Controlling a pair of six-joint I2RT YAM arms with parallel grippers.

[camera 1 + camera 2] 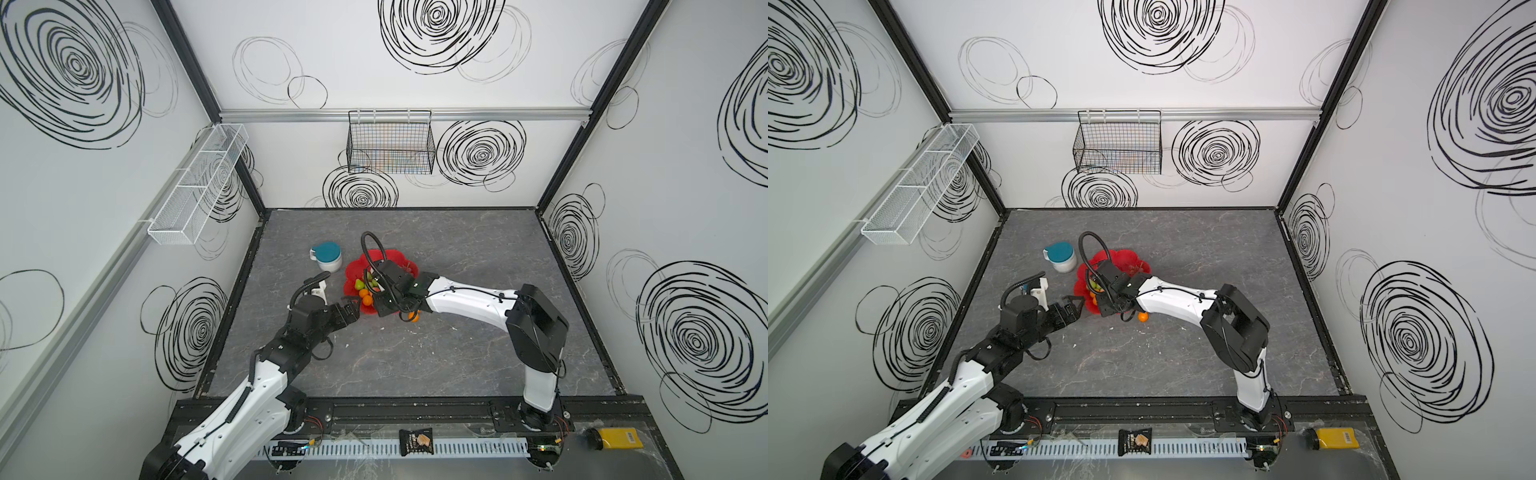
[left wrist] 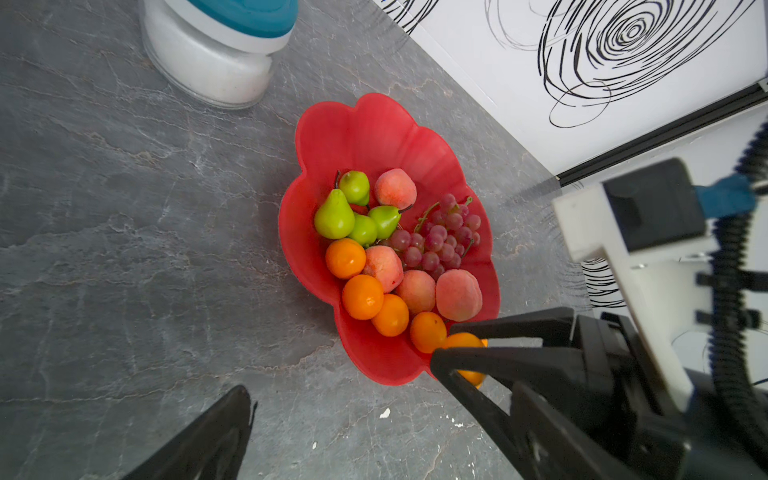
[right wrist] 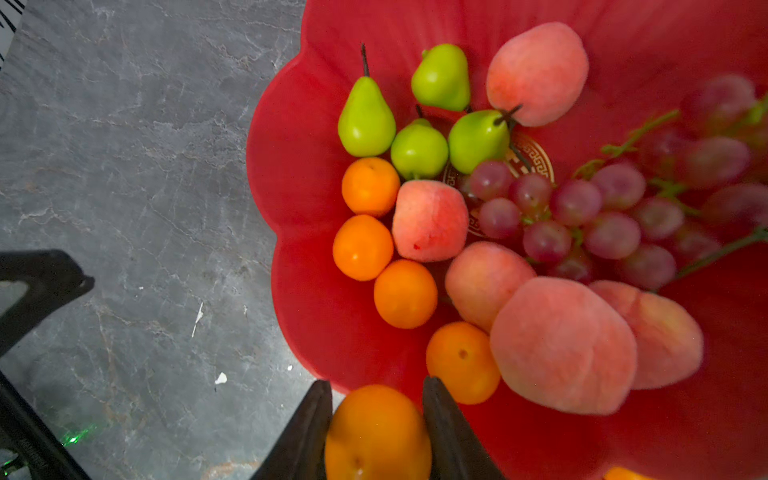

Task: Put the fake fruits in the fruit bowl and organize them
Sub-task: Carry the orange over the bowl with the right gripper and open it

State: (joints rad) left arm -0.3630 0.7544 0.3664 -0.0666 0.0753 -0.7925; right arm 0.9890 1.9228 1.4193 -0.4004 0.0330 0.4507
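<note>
The red scalloped fruit bowl [image 1: 356, 266] [image 2: 365, 124] [image 3: 299, 199] sits mid-table and holds green pears [image 3: 365, 120], pink peaches [image 3: 430, 220], a purple grape bunch [image 3: 577, 208] and several oranges [image 3: 363, 247]. My right gripper [image 3: 376, 384] [image 2: 445, 344] is shut on another orange [image 3: 376, 432] [image 2: 467, 340], just above the bowl's near rim. One loose orange [image 1: 413, 316] [image 1: 1143, 317] lies on the table under the right arm. My left gripper [image 1: 353, 309] [image 1: 1073, 305] [image 2: 374, 436] hangs open and empty just left of the bowl's near edge.
A white mug with a teal lid [image 1: 328, 255] [image 2: 216, 50] stands left of the bowl. A black wire basket [image 1: 390, 145] hangs on the back wall and a white mesh shelf [image 1: 199, 183] on the left wall. A snack packet [image 1: 416, 442] and a yellow bottle [image 1: 615, 438] lie on the front rail.
</note>
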